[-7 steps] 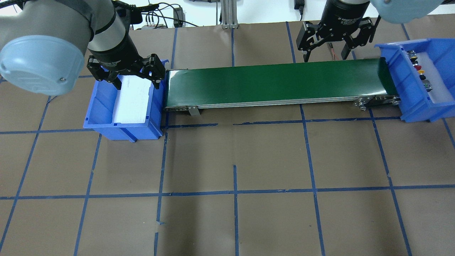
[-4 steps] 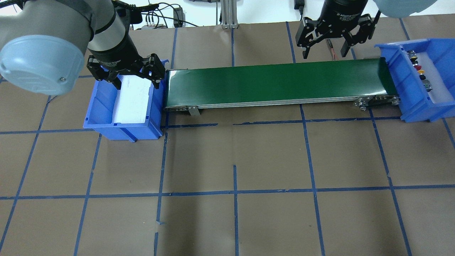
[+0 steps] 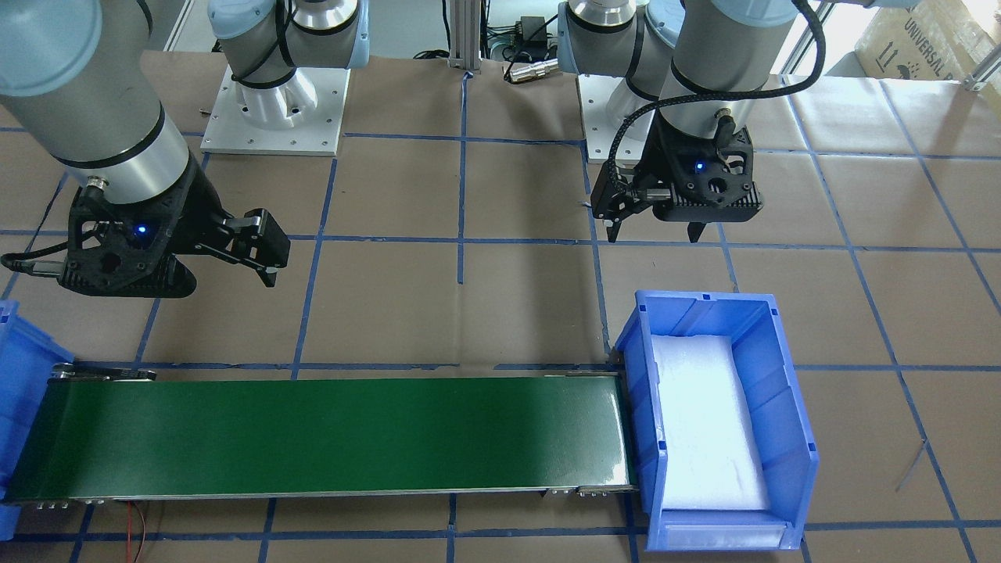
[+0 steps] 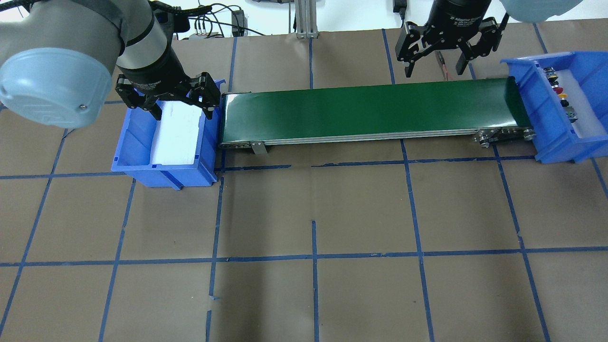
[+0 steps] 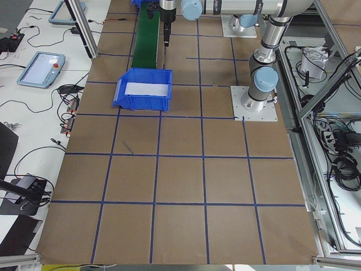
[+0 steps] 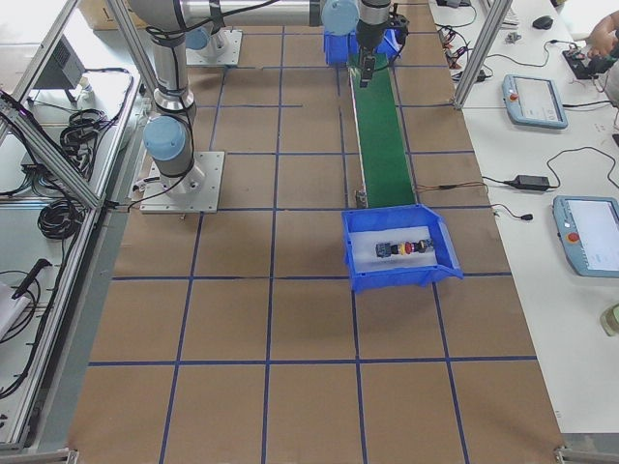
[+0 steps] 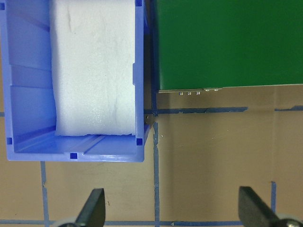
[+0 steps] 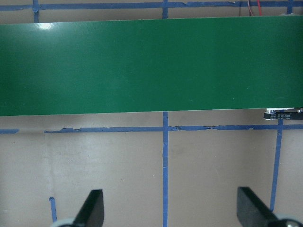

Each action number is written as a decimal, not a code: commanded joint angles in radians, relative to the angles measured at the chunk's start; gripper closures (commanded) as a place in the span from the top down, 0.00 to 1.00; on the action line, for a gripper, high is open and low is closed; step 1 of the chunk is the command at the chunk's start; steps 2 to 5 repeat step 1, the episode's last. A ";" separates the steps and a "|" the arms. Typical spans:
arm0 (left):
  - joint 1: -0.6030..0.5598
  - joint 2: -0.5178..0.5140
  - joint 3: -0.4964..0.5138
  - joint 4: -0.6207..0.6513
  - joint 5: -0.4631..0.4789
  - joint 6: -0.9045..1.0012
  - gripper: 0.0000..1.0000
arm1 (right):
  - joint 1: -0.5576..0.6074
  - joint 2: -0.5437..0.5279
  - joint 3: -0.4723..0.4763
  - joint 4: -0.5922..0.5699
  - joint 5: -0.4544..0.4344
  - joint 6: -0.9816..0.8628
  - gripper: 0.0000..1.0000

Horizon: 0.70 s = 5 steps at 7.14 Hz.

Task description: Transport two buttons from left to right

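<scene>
The two buttons, one with a red cap (image 4: pixel 559 89) and one yellow (image 4: pixel 564 96), lie with other small parts on the white foam in the right blue bin (image 4: pixel 539 114). The exterior right view shows the buttons (image 6: pixel 406 248) in a row there. My left gripper (image 4: pixel 183 112) hangs open over the bare table on the near side of the left blue bin (image 4: pixel 130 142), which holds only white foam. My right gripper (image 4: pixel 433 72) is open and empty, over the table on the near side of the green conveyor belt (image 4: pixel 370 109), near its right end.
The conveyor belt (image 3: pixel 313 438) spans between the left blue bin (image 3: pixel 786 375) and the right blue bin (image 3: pixel 16 352). Blue tape lines grid the brown table. Cables and an aluminium post stand at the far edge. Both arm bases (image 3: pixel 274 109) sit on the near side of the belt.
My right gripper has drifted slightly upward and stays open. The left arm has not moved.
</scene>
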 commanded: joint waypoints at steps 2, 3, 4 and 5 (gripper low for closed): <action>0.000 0.000 -0.001 0.000 0.000 -0.001 1.00 | 0.000 0.010 -0.022 0.000 0.002 -0.002 1.00; 0.000 0.000 -0.001 0.000 0.000 -0.001 1.00 | 0.000 0.010 -0.022 0.000 0.002 -0.002 1.00; 0.000 0.000 -0.001 0.000 0.000 -0.001 1.00 | 0.000 0.010 -0.022 0.000 0.002 -0.002 1.00; 0.000 0.000 -0.001 0.000 0.000 -0.001 1.00 | 0.000 0.010 -0.022 0.000 0.002 -0.002 1.00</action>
